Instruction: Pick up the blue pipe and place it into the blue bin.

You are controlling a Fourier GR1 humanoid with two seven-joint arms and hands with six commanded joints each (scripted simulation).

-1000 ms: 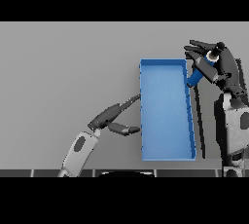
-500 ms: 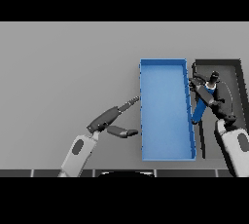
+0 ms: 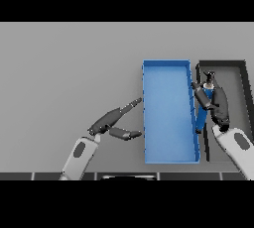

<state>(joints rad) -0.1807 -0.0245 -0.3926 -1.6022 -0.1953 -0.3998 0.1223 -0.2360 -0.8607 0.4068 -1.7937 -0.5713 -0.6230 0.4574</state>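
Observation:
The blue bin (image 3: 167,110) is a long open tray on the grey table, right of centre. My right hand (image 3: 216,104) sits just beyond the bin's right wall, above the black tray (image 3: 233,73), with its fingers curled round the blue pipe (image 3: 202,116). The pipe slants back toward me from the hand, nearly level, its lower end close against the outside of the bin's right wall. My left hand (image 3: 111,120) rests open on the table left of the bin, fingers straight and pointing at the bin's left wall, the thumb spread below them.
The black tray stands directly to the right of the blue bin, touching or nearly touching it. Wide bare grey table stretches to the left and behind both containers.
My right hand has come down and back toward me with the pipe, from above the bin's far right corner to beside its right wall. The left hand has hardly moved.

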